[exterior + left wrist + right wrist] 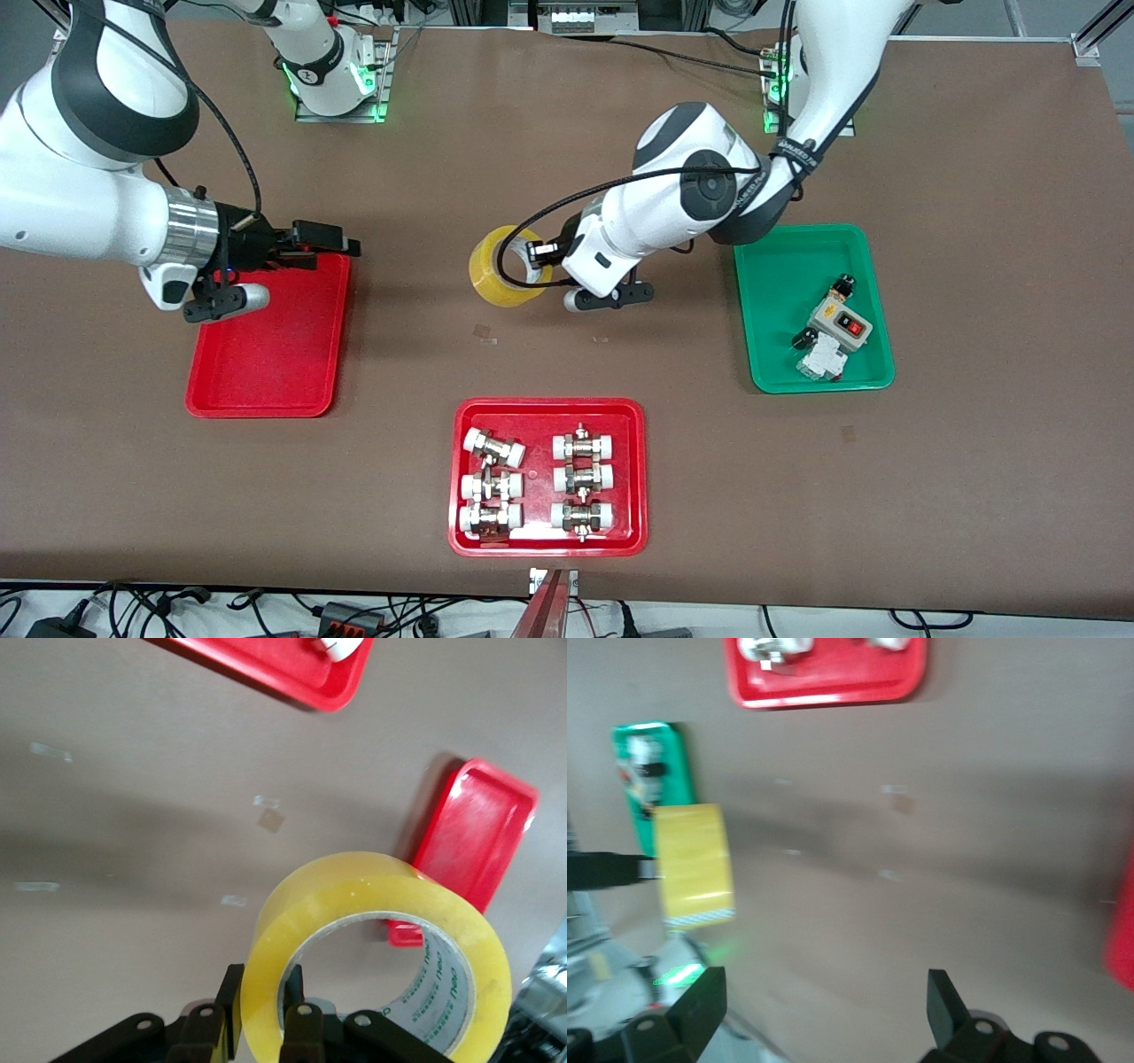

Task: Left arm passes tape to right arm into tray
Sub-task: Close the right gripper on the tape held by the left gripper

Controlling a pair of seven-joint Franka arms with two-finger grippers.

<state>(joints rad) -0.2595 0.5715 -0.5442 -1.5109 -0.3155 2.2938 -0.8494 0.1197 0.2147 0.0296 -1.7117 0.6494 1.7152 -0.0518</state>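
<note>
Nearest the front camera sits a fittings tray (pixel 547 477), out of the way. Farther off, the left gripper (pixel 542 257) holds the tape (pixel 505 266) above the bench (pixel 567 142), offered sideways toward the right gripper (pixel 341 239), which hangs over the red tray (pixel 266 372).

Left wrist view: fingers (pixel 230 1010) pinch the roll's wall, leaving the rest free.

Right wrist view: its fingers (pixel 946 997) are spread, ready to receive.

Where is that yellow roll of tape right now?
The tape is held up by the left gripper over the bare table's middle, between the red tray and green tray.
</note>
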